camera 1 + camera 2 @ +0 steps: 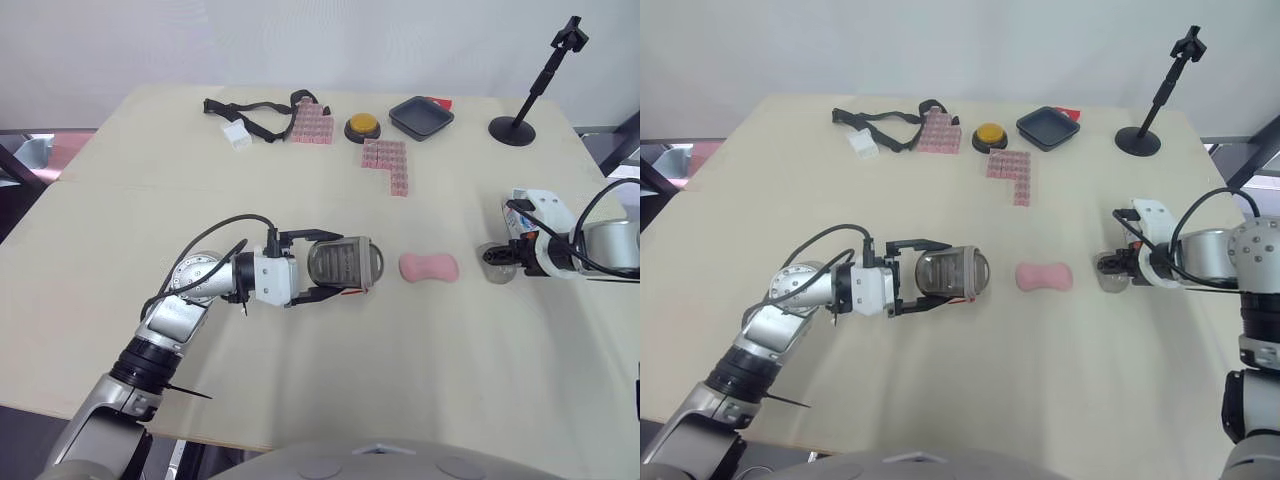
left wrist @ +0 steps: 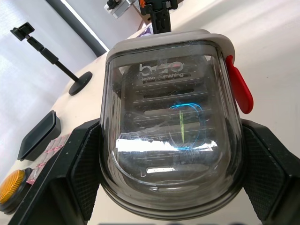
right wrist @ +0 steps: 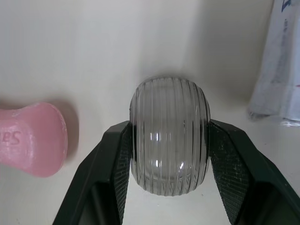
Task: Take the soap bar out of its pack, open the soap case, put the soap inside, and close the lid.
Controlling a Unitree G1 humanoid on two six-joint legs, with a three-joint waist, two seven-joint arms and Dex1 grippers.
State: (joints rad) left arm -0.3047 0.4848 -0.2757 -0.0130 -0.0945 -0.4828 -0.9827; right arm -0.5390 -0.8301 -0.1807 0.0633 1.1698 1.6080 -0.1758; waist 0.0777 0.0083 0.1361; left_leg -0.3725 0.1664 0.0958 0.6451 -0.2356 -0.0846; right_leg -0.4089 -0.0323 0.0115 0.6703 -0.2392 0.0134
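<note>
My left gripper [image 1: 328, 266] is clamped around the smoky clear plastic soap case with the red latch [image 2: 171, 126]. My right gripper [image 1: 497, 257] pinches a ribbed clear plastic dome [image 3: 169, 154]. The pink waisted soap bar [image 1: 428, 267] lies unwrapped on the pale table [image 1: 300, 380] between them.

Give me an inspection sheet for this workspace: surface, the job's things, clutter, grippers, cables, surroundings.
Surface: pale tabletop, no spills seen.
Job's things: pink soap bar unwrapped, lying on the table between the grippers; soap case held just off to its left.
Clutter: black strap, pink block sheets, orange button, black tray and black stand along the far edge.
Grippers: left gripper shut on the soap case; right gripper shut on a ribbed clear piece.
Cables: black cables looping over the left arm.
Surroundings: white wall behind.
</note>
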